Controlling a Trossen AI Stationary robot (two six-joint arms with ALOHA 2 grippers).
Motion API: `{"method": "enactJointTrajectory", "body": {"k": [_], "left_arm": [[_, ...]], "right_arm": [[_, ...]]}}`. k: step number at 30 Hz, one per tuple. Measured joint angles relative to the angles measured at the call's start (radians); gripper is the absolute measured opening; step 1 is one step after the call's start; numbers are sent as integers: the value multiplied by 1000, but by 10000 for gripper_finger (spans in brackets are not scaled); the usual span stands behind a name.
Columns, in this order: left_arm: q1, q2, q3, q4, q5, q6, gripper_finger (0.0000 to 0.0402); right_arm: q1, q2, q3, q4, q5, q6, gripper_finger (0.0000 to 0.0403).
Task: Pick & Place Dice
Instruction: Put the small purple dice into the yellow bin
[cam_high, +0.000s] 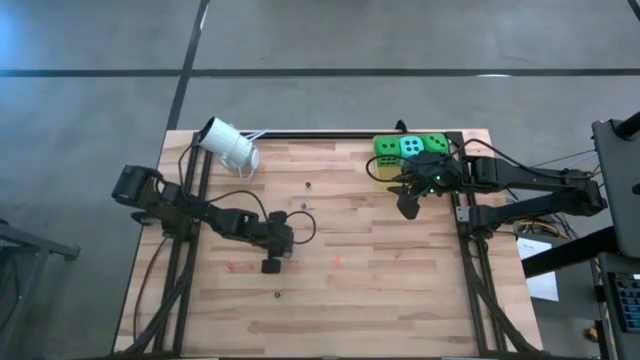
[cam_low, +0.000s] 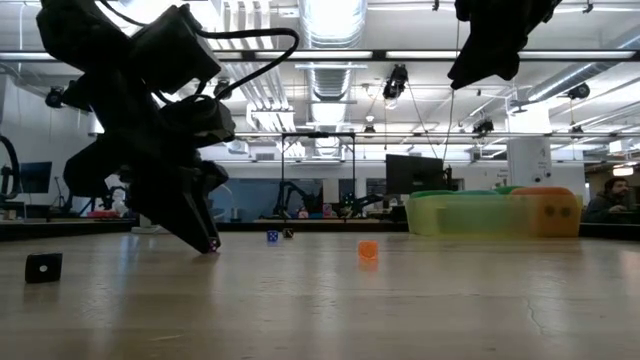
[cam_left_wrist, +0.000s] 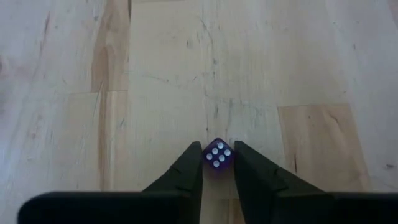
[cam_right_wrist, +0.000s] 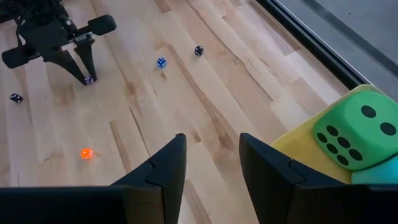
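1. The left claw (cam_left_wrist: 217, 163), tips down on the wooden counter (cam_high: 400, 290), is clamped on a small purple die (cam_left_wrist: 217, 155) showing six white pips.
2. The right claw (cam_right_wrist: 210, 155) hovers, fingers apart and empty, beside the yellow bin (cam_high: 385, 170) holding big foam dice (cam_high: 411, 147).
3. An orange die (cam_high: 338, 260), a blue die (cam_right_wrist: 161, 62) and black dice (cam_right_wrist: 198, 50) lie loose between the arms, the orange one nearer the left arm.
4. No readable writing or brand shows.

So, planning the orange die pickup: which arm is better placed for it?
Probably the right gripper: open and empty above the table. The left gripper is shut on a purple die, though nearer the orange die.
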Motion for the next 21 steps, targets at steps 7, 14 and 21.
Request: {"method": "enactJointTrajectory", "body": {"k": [7,14,21], "left_arm": [[2,-15,84,-9,-11,12,71],[14,-16,215,-30,-62,37,71],[67,31,324,-51,-79,26,70]], "right_arm": [[0,0,0,0,0,-3,146],[0,-5,0,-1,-5,-7,138],[0,-16,0,-2,-21,-15,139]]}}
